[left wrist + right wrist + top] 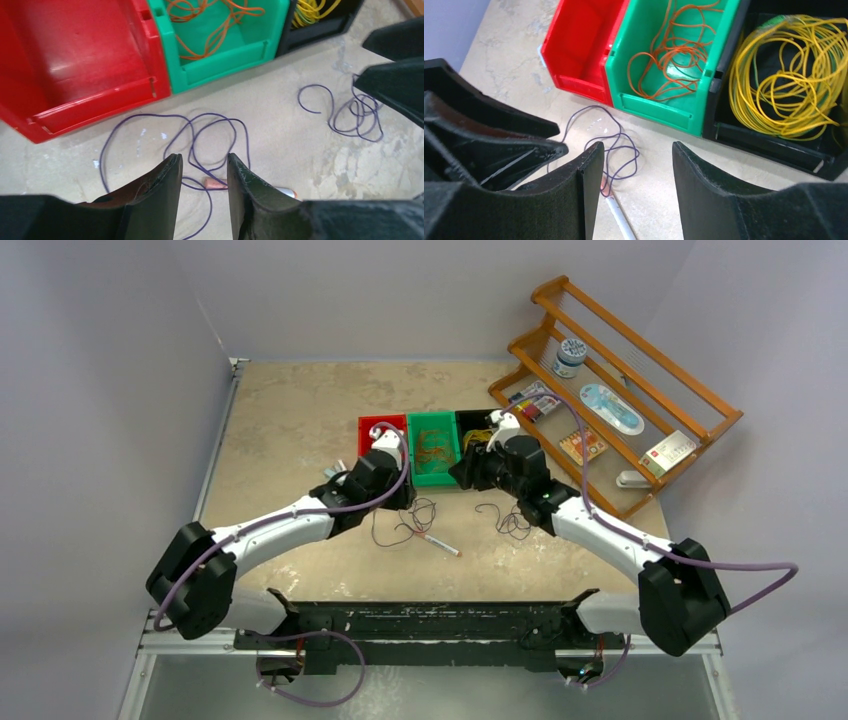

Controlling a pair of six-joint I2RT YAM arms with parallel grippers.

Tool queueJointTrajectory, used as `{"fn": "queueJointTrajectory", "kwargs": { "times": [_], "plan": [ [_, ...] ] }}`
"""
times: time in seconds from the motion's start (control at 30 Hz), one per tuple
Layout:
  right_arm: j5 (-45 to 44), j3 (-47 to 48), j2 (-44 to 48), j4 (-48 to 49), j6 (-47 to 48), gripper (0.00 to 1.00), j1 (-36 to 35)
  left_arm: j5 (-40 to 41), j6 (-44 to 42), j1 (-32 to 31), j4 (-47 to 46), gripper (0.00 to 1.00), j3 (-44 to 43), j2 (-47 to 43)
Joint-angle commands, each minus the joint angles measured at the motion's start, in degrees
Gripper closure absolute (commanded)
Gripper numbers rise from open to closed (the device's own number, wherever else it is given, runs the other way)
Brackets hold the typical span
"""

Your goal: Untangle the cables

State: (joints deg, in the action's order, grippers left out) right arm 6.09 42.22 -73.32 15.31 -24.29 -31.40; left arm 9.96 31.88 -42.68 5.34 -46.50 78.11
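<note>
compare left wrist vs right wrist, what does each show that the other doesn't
Left wrist only: a second purple cable looped off to the right. Right wrist only: the whole yellow coil in the black bin; the left sees just its edge. Both: the empty red bin, orange cables in the green bin, a looped purple cable on the table.
</note>
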Motion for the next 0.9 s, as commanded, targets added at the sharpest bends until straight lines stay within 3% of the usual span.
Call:
{"fn": "queueJointTrajectory", "kwargs": {
  "times": [0.0, 0.2, 0.57, 0.7, 0.87],
  "plan": [
    [-5.22, -1.21, 2.25, -2.38, -3.84, 0.44, -0.03, -6.05, 0.20, -1.70, -5.49, 0.60, -0.70, 0.10],
    [-12.71, -3.54, 4.74, -2.91, -8.17, 0.44, 0.06, -7.76, -1.65, -5.44, -6.86, 0.57, -2.16, 2.45],
    [-12.86, -4.07, 4.85, -2.48, -9.30, 0.43, 0.17, -7.49, -2.90, -7.57, -8.60, 0.57, -3.31, 13.32],
    [-12.64, -4.24, 5.20, -2.36, -9.09, 0.43, 0.11, -5.63, -3.61, -7.60, -8.64, 0.62, -4.29, 14.63],
    [-12.33, -3.98, 4.97, -2.20, -8.61, 0.43, 0.13, -4.20, -4.27, -7.59, -8.23, 0.77, -5.38, 14.77]
  ]
}}
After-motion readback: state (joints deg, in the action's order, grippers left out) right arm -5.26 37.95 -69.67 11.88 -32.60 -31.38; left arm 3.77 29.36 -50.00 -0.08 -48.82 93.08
